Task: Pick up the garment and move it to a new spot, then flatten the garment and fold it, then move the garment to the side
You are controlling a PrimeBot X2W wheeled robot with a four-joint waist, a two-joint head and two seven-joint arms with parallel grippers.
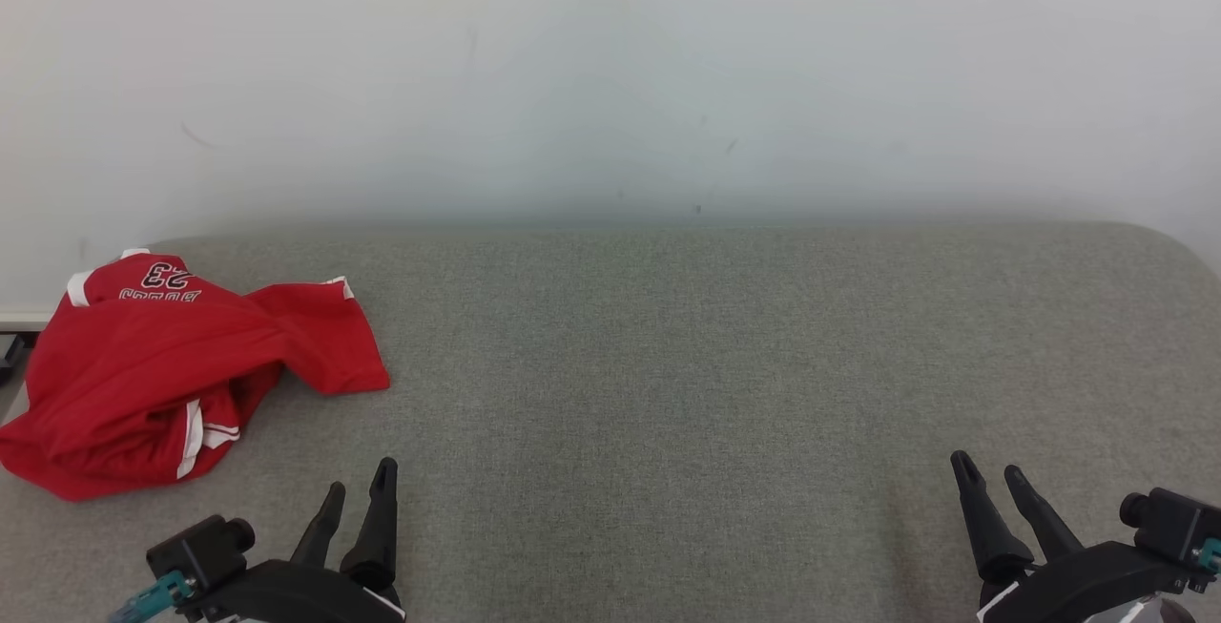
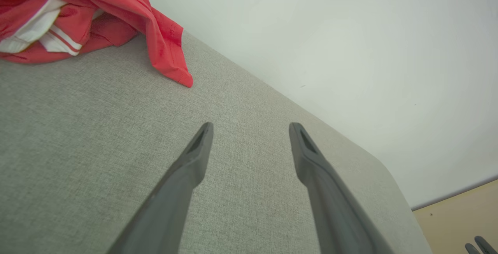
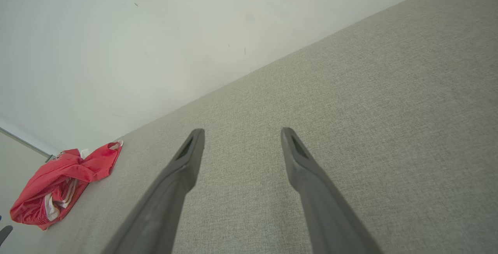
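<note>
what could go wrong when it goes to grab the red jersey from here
1. The red jersey lies crumpled with layers overlapping, so the open left gripper may pinch several folds and lift it bunched.
2. It sits at the far left edge of the grey surface; a clumsy push could slide it off.
3. The open right gripper is far across, so help from it means a long reach.

The garment [image 1: 143,365] is red with white stripe trim and a dark "23", lying on the plain grey woven surface [image 1: 715,365].
</note>
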